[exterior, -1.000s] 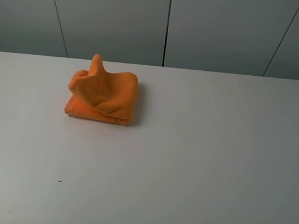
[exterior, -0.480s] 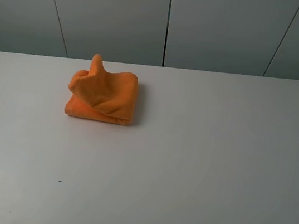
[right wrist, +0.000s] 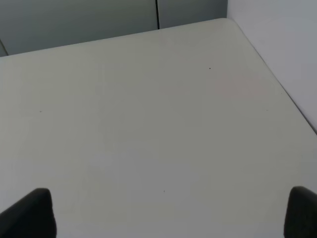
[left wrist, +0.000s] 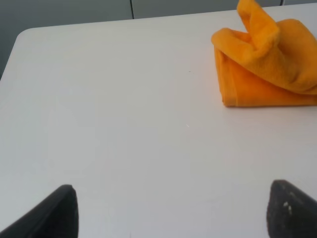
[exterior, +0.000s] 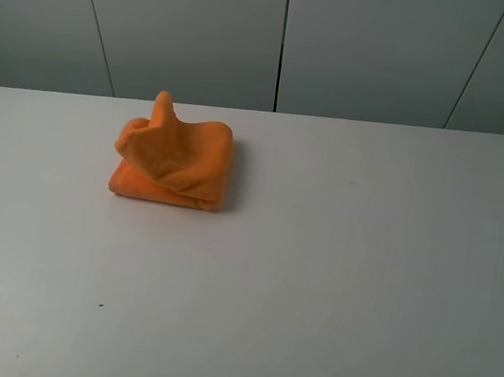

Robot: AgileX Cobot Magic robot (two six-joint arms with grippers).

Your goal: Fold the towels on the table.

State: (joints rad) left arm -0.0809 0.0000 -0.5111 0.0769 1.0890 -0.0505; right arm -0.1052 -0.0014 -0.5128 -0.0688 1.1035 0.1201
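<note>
Folded orange towel on white table, both claws clear of it

Fuzzy microfibre towel sits as a thick, roughly rectangular bundle, long axis across the table, rounded fold facing front, one loose corner poking up on its left end. Table is matte, flat, rounded corner. Left gripper spread wide, dark fingertips apart over bare table, towel well ahead and off to its right side, not touching. Right gripper also spread, only tabletop ahead of it, towel not visible in its wrist view

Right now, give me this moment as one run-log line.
towel: folded bundle, one corner sticking up | table: towel rests on it | left hand: open, short of towel | right hand: open, over bare table
</note>
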